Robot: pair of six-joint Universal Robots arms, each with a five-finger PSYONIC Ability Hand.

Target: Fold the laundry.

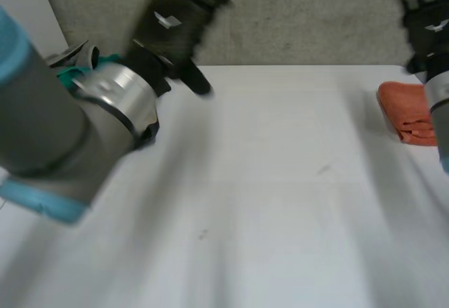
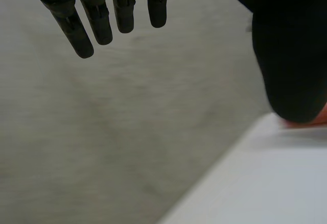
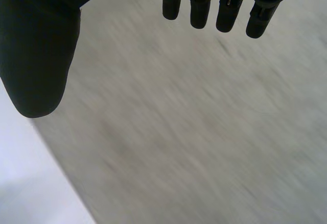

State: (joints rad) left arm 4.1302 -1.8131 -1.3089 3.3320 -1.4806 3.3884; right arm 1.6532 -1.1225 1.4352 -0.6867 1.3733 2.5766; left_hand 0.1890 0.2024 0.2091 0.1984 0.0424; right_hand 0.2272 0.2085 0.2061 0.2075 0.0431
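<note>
Left hand [image 1: 172, 24], right hand [image 1: 428, 17] — both spread, empty, raised above table [image 1: 280, 182]; orange cloth [image 1: 408, 111] lying folded; between pieces, seemingly — next, a grasp on the teal cloth [image 1: 70, 75].

On my head feed the white table [image 1: 280, 182] is bright and evenly lit. The metal wrist ring [image 1: 119, 94] carries a pale sheen on its upper side. In the wrist feeds the left hand [image 2: 286, 55] and right hand [image 3: 36, 55] read near-black against the dimmer grey floor [image 2: 102, 132].
</note>
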